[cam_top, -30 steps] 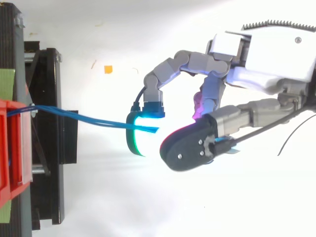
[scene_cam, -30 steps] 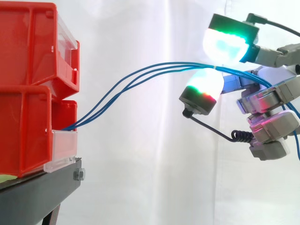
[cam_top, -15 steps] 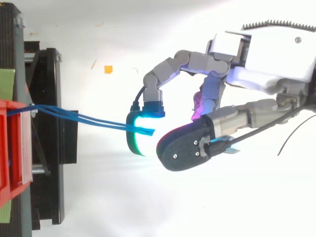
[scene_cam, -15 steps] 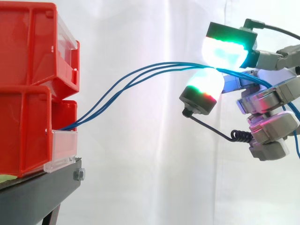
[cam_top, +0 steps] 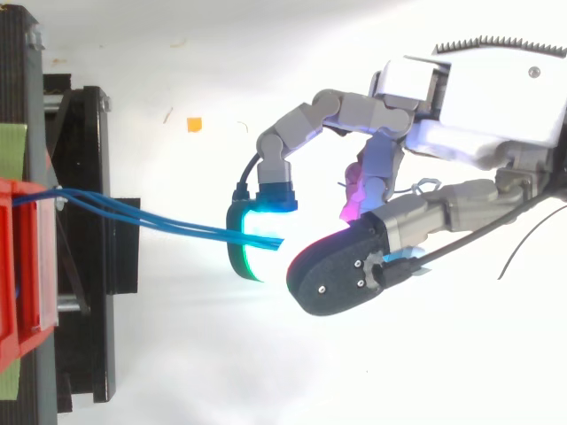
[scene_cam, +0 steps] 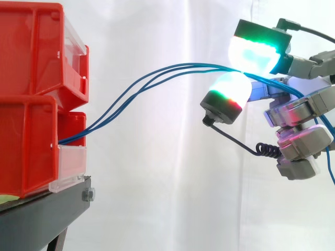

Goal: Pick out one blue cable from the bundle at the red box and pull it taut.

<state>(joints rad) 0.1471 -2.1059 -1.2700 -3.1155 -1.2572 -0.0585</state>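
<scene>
Thin blue cables [cam_top: 177,225] arc from the red box [scene_cam: 29,141] at lower left to upper right, pinched between the robot hand [scene_cam: 301,110] pads. They look limp, light and slippery, so a firm pinch suits.

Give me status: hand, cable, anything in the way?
Hand shut on blue cables, pinched between pads. More than one strand held, curving slack to the red box, not taut. Nothing between box and hand.

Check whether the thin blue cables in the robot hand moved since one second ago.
Yes: in the side view the thin blue cables rose slightly, against the red plastic bins.
</scene>
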